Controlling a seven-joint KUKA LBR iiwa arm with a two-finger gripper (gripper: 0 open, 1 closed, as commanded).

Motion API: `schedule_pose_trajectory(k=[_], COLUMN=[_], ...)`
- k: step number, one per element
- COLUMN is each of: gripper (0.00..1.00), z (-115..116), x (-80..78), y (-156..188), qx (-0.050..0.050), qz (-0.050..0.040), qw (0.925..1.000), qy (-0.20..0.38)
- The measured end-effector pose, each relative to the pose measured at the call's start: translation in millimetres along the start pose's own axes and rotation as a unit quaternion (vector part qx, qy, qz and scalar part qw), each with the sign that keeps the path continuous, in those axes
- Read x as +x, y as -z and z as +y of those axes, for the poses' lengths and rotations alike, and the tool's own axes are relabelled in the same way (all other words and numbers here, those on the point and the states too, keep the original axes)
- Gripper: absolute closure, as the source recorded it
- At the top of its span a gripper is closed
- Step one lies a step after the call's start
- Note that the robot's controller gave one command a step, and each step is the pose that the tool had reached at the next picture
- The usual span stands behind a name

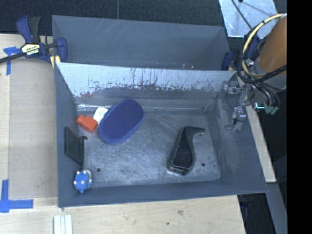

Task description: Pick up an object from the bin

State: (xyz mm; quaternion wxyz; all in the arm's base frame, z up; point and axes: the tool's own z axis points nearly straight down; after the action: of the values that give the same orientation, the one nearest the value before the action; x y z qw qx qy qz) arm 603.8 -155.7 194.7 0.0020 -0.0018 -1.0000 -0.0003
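My gripper [237,115] hangs over the bin's right wall, high above the floor, with nothing between its fingers. Nearest to it, lower left on the bin floor, lies a black curved handle-shaped thing [184,150]. Farther left rests a blue oval brush-like thing [121,121].
Along the bin's left side lie an orange block [87,124], a small white piece [100,113], a flat black piece [74,146] and a small blue-and-white round thing [82,181]. The arm with its cables stands at the right rim.
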Motion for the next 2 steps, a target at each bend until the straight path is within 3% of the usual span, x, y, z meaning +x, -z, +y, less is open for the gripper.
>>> schedule_pose_trajectory(k=[1, 2], gripper=[0.0, 1.0], z=[70.3, 67.5], x=[-6.6, -7.9], y=[-127.7, -123.9], qx=[-0.001, 0.001], qz=[-0.0006, -0.0027], qw=[0.9958, 0.9958], qy=[0.091, 0.091])
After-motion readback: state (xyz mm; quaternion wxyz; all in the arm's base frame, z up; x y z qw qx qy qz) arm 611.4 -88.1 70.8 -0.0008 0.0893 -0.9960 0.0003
